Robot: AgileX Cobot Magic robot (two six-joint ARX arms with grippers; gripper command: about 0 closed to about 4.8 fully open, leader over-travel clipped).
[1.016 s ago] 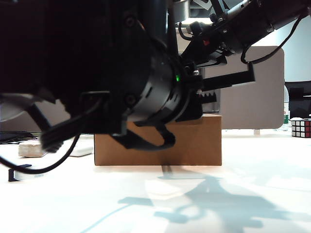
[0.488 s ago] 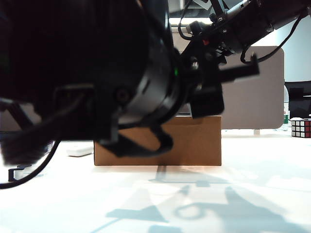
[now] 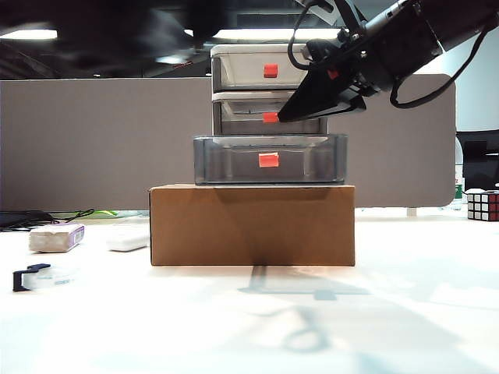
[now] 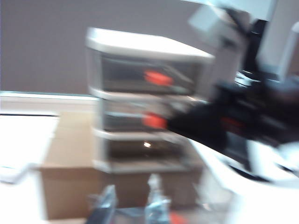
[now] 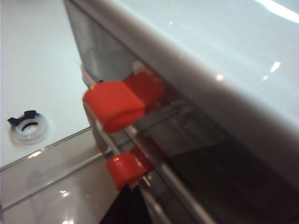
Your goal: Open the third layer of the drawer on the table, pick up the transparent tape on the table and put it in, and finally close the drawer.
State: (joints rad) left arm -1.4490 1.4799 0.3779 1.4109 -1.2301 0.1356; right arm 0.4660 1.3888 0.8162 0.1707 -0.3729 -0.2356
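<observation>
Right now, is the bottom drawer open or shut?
Open. In the exterior view the third layer juts forward past the two tiers above. The right tool sits at the middle tier's tab; the transparent tape lies on the table.

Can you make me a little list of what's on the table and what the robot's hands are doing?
drawer: three tiers, standing on a cardboard box
third layer: pulled out, sticks out past the two above
transparent tape: lying on the table, far left, not in the drawer
right gripper: tip by the middle tier's red tab, jaws look shut
left gripper: facing the drawer, jaws a little apart, holding nothing
also there: whitish block, Rubik's cube
</observation>
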